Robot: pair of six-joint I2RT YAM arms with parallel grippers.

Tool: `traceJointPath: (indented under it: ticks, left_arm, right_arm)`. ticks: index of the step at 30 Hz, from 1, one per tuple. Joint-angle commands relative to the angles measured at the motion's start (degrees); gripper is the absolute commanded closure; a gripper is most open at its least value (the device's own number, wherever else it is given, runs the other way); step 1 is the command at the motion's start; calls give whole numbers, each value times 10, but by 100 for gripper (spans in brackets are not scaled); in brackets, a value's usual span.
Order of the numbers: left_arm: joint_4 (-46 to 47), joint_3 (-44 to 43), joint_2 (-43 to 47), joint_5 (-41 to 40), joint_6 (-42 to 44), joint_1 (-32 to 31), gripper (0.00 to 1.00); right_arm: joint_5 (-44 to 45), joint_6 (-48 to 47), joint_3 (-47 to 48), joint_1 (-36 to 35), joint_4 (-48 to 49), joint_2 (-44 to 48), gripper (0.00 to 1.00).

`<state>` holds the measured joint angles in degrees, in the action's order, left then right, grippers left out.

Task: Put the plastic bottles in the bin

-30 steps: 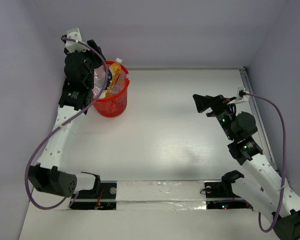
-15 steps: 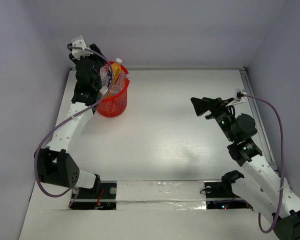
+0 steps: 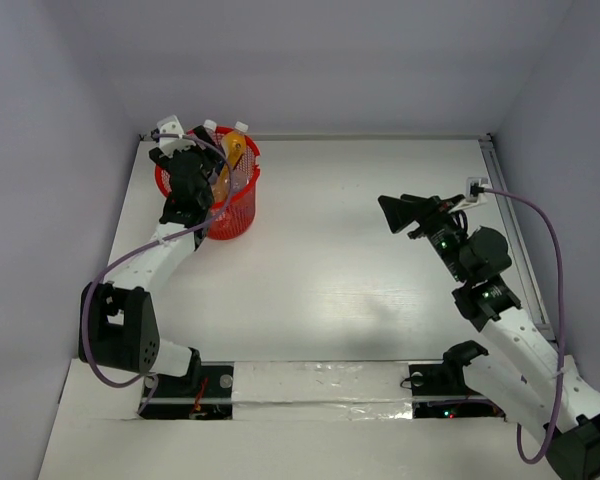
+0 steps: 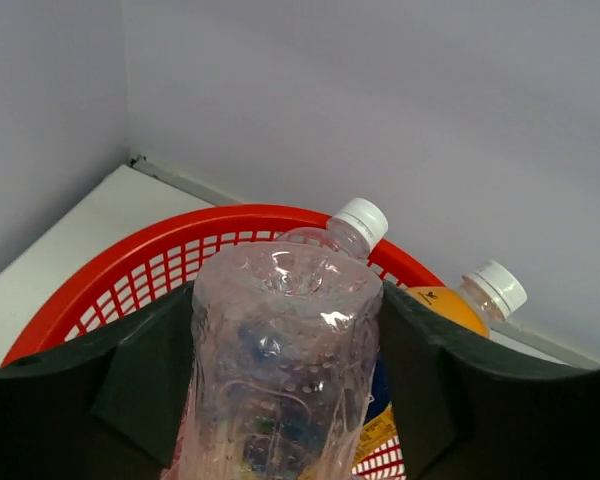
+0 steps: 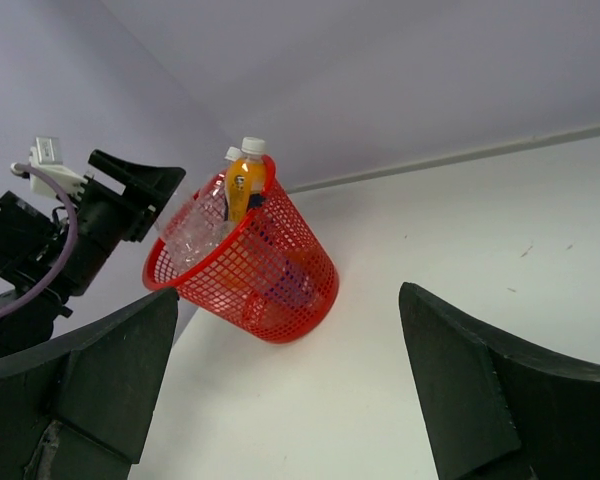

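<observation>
Left hand point(image 4: 285, 300) around a clear bottle point(image 4: 280, 385), above the red bin point(image 4: 100, 275).

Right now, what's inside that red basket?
The red bin holds an orange bottle and a clear white-capped bottle poking above its rim, plus a crumpled clear bottle between the left gripper fingers. Whatever lies deeper is hidden by these and the mesh.

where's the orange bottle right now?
Top view, far-left corner: the orange bottle sits cap-up inside the red bin against its far rim, beside the clear bottle between the fingers of the left gripper.
</observation>
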<state>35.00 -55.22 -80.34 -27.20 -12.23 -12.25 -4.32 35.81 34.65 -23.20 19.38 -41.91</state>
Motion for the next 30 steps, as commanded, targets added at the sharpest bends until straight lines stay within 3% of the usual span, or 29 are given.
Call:
traceJointPath:
  ticks: [1,6,14,16,18,19,21,22,25,30]
  left_arm:
    - [44,-4,7,7,-12,-8,31]
    - [-16,-48,5,15,-23,-8,1]
    - [-145,-146,64,40,-30,-8,1]
    - [-198,-189,75,44,-33,-8,1]
    - [-233,-227,91,39,-45,-8,1]
    - [-268,-236,99,37,-53,-8,1]
    - [-293,-246,129,39,-63,-8,1]
    - [-315,-245,141,41,-73,-8,1]
    - [-358,-231,195,46,-95,-8,1]
    - [-423,-162,313,74,-121,-8,1]
  right_arm:
    - [-15,2,-2,3,45,-4,3]
    - [-24,2,4,3,41,-17,3]
    - [-44,0,15,3,36,-30,1]
    - [-41,-7,17,3,25,-22,5]
    - [-38,-14,20,3,21,-18,16]
    - [-34,-16,22,3,15,-8,43]
    - [-29,-22,29,3,0,6,68]
    - [-26,-23,32,3,-6,9,85]
    - [-32,-22,45,3,-23,23,96]
    - [-40,-16,59,3,-50,58,89]
